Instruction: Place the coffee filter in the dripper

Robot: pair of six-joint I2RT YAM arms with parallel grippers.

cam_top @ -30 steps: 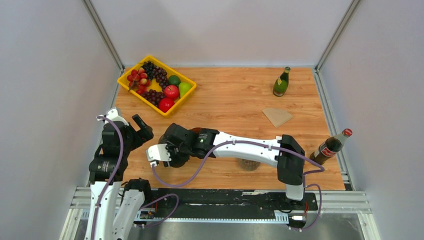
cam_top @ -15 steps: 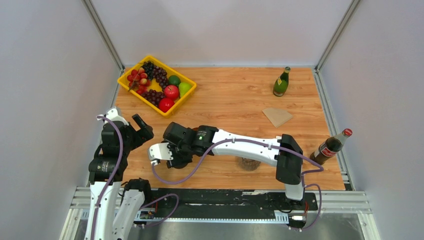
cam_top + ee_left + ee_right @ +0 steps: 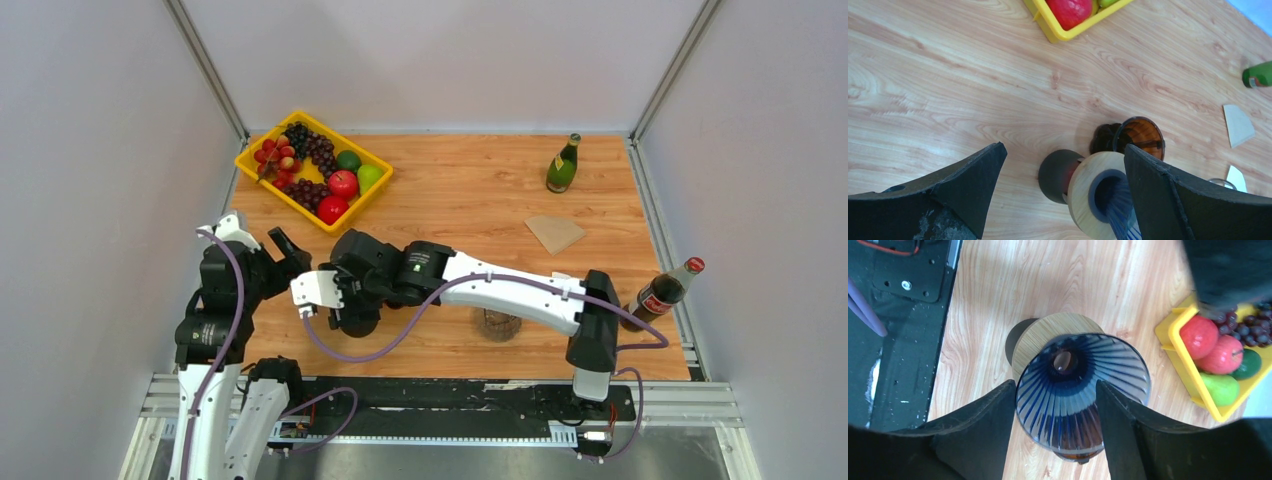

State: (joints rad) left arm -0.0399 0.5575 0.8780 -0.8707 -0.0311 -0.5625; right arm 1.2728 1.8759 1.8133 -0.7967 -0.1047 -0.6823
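The right gripper (image 3: 1054, 390) has let go of the blue ribbed dripper (image 3: 1083, 400). The dripper seems to stand on its base, mouth unobstructed, ready to take a filter. The left gripper (image 3: 1063, 150) gapes beside it, empty. The coffee filter (image 3: 553, 233) lies flat, well apart, toward the far right.

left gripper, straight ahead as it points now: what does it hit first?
Probably the dripper, released by the right gripper: it sits just ahead, between the open fingers of the left gripper. Depth is unclear.
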